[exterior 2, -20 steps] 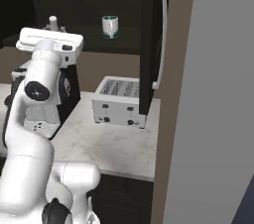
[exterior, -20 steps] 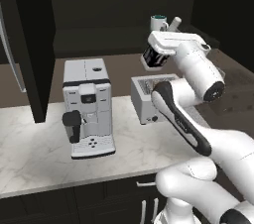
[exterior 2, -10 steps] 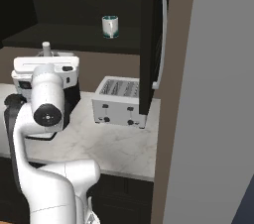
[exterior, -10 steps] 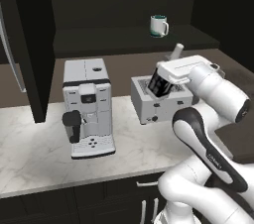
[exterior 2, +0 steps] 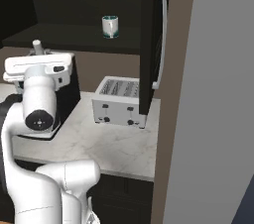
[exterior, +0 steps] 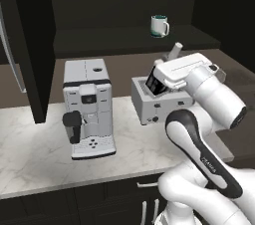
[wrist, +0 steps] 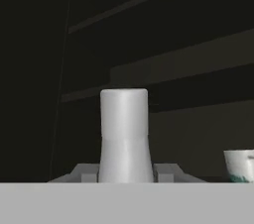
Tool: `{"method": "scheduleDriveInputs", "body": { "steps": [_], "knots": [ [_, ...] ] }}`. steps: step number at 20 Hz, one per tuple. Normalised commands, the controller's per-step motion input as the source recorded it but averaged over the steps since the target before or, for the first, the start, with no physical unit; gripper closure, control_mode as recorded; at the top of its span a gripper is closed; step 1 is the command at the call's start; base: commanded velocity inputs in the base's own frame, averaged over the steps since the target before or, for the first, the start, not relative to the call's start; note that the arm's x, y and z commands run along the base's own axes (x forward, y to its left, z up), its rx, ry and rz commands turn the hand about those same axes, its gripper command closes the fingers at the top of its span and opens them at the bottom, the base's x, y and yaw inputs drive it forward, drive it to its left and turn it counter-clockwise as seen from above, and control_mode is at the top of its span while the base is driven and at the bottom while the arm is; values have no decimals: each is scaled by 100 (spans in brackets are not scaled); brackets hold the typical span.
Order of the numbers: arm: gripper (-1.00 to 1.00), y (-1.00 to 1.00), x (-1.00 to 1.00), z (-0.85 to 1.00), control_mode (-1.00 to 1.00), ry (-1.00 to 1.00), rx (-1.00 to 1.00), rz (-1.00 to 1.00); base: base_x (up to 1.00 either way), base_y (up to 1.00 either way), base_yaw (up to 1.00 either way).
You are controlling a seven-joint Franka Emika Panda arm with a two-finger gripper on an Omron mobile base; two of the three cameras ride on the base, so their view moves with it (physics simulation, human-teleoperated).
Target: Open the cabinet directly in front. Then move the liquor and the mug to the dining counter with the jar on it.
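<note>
My gripper point(wrist: 126, 172) is shut on the liquor point(wrist: 124, 134), a slim bottle whose pale grey neck rises between the fingertips. In the left base view the liquor's neck point(exterior: 175, 50) sticks up above the gripper point(exterior: 158, 80), which hangs in front of the toaster, below the shelf. The same neck point(exterior 2: 36, 46) stands above the white hand in the right base view. The mug point(exterior: 159, 26), teal inside and pale outside, stands on the shelf of the open cabinet point(exterior: 28, 45), above and behind the hand. The mug point(exterior 2: 110, 26) point(wrist: 240, 165) is untouched. The dining counter and the jar are out of view.
A white coffee machine point(exterior: 88, 104) and a toaster point(exterior: 145, 103) point(exterior 2: 119, 101) stand on the marble worktop point(exterior: 35, 157) under the cabinet. The right cabinet door point(exterior 2: 150, 34) swings out with its silver handle point(exterior 2: 161, 39). A tall grey panel point(exterior 2: 218, 94) blocks the right side.
The hand has come down and back from the shelf beside the mug, carrying the liquor, and now hangs in front of the coffee machine and the toaster. The mug has stayed on the shelf.
</note>
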Motion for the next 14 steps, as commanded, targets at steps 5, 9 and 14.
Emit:
{"method": "scheduleDriveInputs", "body": {
  "steps": [5, 9, 14],
  "knots": [
    [100, 0, 0, 0, -100, 0, 0, 0, 0, 0, 0],
    [100, 0, -9, 0, -100, 0, 0, 0, 0, 0, 0],
    [100, 0, 0, 0, 100, 0, 0, 0, -94, 1, 12]
  ]
}}
